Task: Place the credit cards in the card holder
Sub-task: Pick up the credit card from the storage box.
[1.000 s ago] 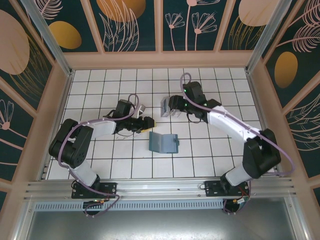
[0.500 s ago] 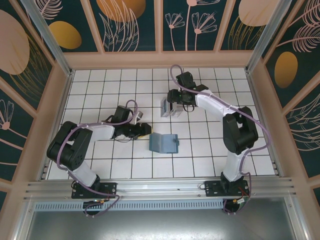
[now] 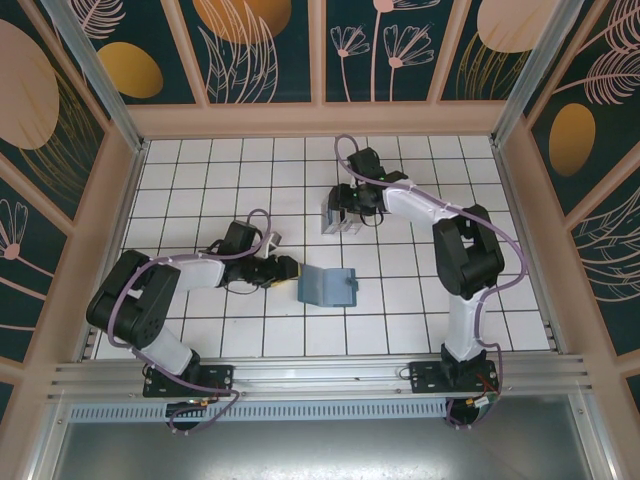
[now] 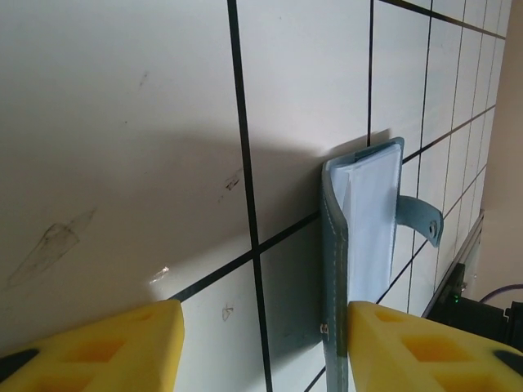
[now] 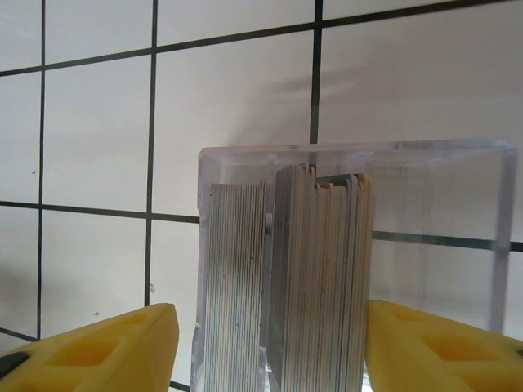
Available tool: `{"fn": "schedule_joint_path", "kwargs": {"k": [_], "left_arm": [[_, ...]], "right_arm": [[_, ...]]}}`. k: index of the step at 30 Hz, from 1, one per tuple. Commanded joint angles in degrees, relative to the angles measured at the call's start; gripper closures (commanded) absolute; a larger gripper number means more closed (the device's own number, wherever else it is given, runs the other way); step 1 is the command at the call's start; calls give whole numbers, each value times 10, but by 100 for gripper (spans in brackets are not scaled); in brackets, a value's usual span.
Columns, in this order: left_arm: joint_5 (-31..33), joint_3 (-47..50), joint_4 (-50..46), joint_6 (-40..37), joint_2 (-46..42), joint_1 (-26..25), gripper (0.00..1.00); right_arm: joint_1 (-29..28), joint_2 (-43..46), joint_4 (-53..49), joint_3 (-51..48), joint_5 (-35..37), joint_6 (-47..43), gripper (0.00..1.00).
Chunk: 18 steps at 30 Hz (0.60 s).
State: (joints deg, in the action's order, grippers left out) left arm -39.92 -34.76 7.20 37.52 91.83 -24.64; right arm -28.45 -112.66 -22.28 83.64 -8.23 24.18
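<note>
- L arm: runs from the near-left base fwd and to the right, low over the white tiled table (image 3: 200,180).
- left gripper (image 3: 287,268): jaws spread to approx. mid width. Nothing between them but bare tile and the card holder's edge. Tips point right, just beside the card holder's left edge. Contact: cannot tell.
- L wrist view: yellow fingers (image 4: 98,343) frame the tile. The holder's stitched edge sits right by the right-hand finger.
- card holder (image 3: 327,287): teal, near table centre and right of the L tips. Part unfolded, pale lining visible. Strap tab (image 4: 421,216) sticks out on the side away from the gripper.
- R arm: rises from the near-right base, elbow at mid-right, then reaches back-left.
- right gripper (image 3: 340,207): farther back than the holder and apart from it. Jaws spread, one finger either side of the card stack. No grip evident.
- credit cards (image 5: 323,269): grey-silver, on edge in two packs inside a clear case (image 5: 441,204) resting on the tiles, directly ahead of the R tips.
- Rear: patterned wall panels (image 3: 260,50).
</note>
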Motion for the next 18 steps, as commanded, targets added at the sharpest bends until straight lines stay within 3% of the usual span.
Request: {"fn": "schedule_joint_path", "kwargs": {"k": [1, 11, 18], "left_arm": [[7, 6, -7, -10, -13, 4, 47], [24, 1, -20, -9, 0, 4, 54], [28, -9, -27, -3, 31, 4, 62]], "right_arm": [[1, -15, 17, 14, -37, 5, 42], [7, 23, 109, -39, -97, 17, 51], [22, 48, 149, -83, -122, 26, 67]]}}
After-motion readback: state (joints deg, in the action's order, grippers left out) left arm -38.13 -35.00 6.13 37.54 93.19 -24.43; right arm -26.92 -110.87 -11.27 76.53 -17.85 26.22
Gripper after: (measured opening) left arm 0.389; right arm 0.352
